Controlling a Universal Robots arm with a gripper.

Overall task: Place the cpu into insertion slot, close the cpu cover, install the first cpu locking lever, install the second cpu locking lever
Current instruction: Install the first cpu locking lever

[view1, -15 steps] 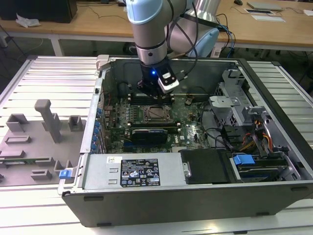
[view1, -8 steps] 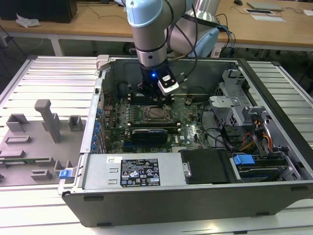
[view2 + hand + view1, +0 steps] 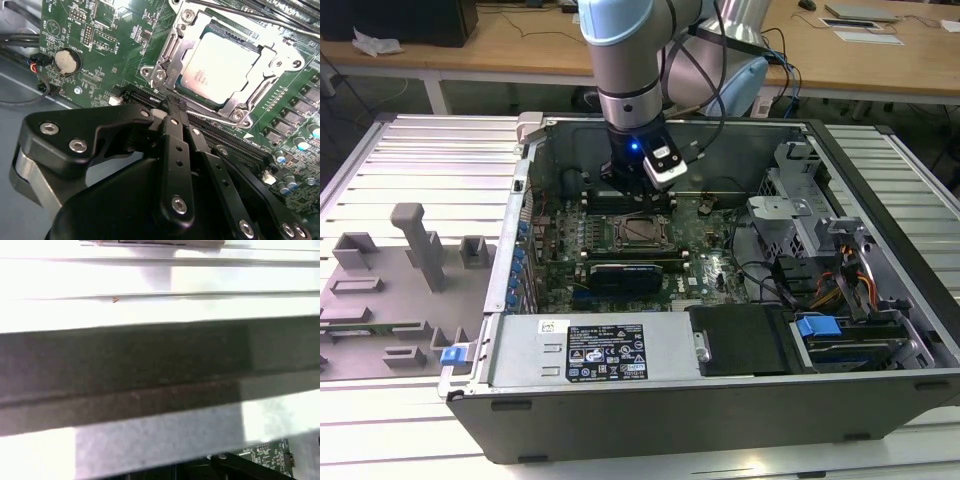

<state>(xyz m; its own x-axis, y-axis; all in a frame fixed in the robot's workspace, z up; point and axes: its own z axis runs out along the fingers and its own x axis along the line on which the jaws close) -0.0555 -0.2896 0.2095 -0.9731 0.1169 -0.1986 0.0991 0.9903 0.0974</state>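
Tool [image 3: 173, 106] clenched beside cpu cover [image 3: 169, 50] — square silver frame around matte cpu [image 3: 220, 62].

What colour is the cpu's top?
Silvery beige; the cpu shows best in the second wrist view.

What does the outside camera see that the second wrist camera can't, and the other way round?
Exterior view: the whole computer case, the grey tray beside it, wooden desks behind. Second wrist view: the round coin battery and screws up close. Both: the gripper above the green motherboard, with the cpu framed by the cpu cover.
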